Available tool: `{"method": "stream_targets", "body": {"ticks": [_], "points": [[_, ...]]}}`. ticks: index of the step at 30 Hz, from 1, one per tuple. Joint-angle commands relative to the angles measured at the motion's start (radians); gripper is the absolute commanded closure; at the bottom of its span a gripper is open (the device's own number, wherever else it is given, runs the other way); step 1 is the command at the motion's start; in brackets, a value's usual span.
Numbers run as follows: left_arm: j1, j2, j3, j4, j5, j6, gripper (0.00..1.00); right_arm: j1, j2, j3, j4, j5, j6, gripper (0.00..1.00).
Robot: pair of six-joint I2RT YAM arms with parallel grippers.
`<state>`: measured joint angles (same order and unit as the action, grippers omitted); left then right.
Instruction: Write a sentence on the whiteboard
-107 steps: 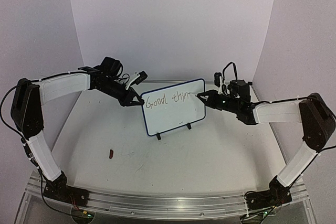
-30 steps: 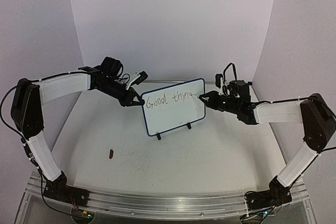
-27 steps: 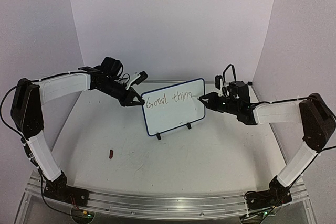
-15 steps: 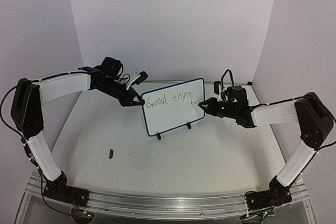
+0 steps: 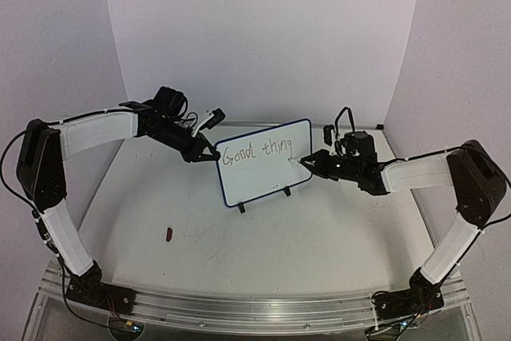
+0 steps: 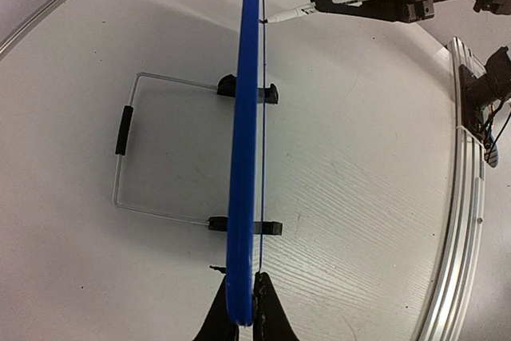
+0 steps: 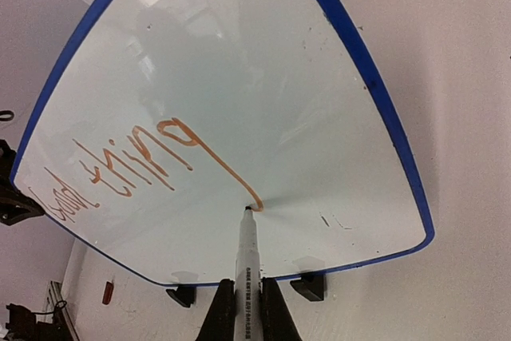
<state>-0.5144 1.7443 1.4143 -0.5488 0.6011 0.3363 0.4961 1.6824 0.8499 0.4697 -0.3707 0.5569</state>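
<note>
The whiteboard (image 5: 267,173) stands upright on two black feet at the table's middle back, with a blue rim. The sentence (image 5: 255,151) reads "Good thing" in thin brownish letters on one line. My left gripper (image 5: 209,152) is shut on the board's left edge; in the left wrist view it (image 6: 242,293) pinches the blue rim (image 6: 243,157), seen edge-on. My right gripper (image 5: 313,160) is shut on a white marker (image 7: 247,269). The marker's tip touches the board (image 7: 319,101) at the end of the "g" tail (image 7: 215,167).
A small reddish-brown piece (image 5: 168,235) lies on the table front left of the board. A wire stand (image 6: 124,129) sits behind the board. A metal rail (image 5: 239,309) runs along the table's near edge. Walls close in the back and sides.
The marker has finished the "n" and drawn a "g", so "thin" now reads "thing". My right gripper has dropped slightly, down the g's tail. My left gripper has not moved.
</note>
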Motion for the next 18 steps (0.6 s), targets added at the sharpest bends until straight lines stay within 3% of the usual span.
{"method": "stream_targets", "body": {"ticks": [1, 8, 18], "points": [[-0.007, 0.049, -0.008, -0.084, -0.127, 0.058, 1.0, 0.008, -0.128, -0.016, 0.06, -0.039, 0.027, 1.0], [-0.007, 0.049, -0.008, -0.083, -0.125, 0.058, 1.0, 0.007, -0.258, -0.065, 0.023, 0.015, 0.01, 1.0], [-0.009, 0.05, -0.008, -0.083, -0.126, 0.058, 1.0, 0.008, -0.178, -0.002, 0.018, 0.101, 0.003, 1.0]]}}
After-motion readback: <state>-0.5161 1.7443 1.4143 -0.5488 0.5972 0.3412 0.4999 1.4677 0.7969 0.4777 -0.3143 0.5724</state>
